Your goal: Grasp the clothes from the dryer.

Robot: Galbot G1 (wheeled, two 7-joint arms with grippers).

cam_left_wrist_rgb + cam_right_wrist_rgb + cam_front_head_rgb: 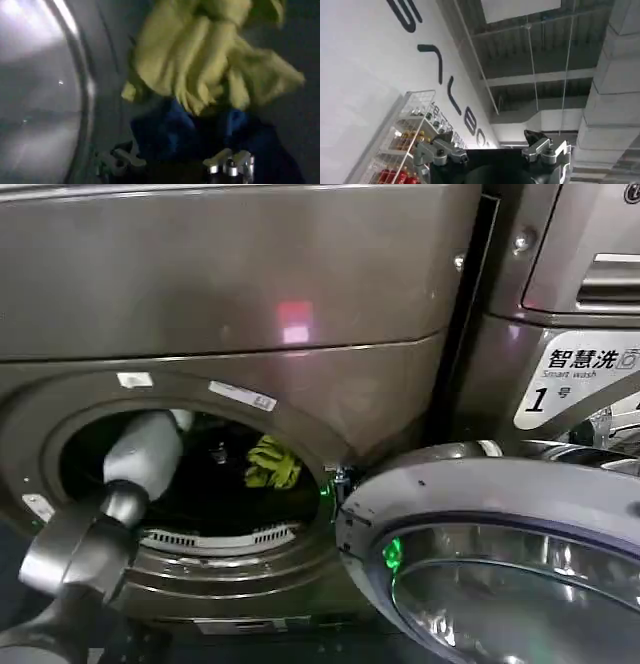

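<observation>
The bronze-grey dryer [200, 294] stands with its round door [470, 484] swung open to the right. My left arm [140, 459] reaches through the porthole into the dark drum. In the drum lies the clothes: a bright yellow-green piece [272, 462], bunched. In the left wrist view the yellow-green piece [200, 55] rests on a dark blue piece [170, 132]. My left gripper [172, 162] is open, its fingers spread on either side just short of the blue fabric. My right gripper [492, 150] is open and holds nothing, pointing up at the ceiling.
A like machine with a "Smart wash" sticker [580, 379] stands close on the right. The open door's glass [500, 584] fills the space in front of it. The drum's metal wall [40, 90] curves close beside my left gripper. A wire shelf [400, 140] hangs on a white wall.
</observation>
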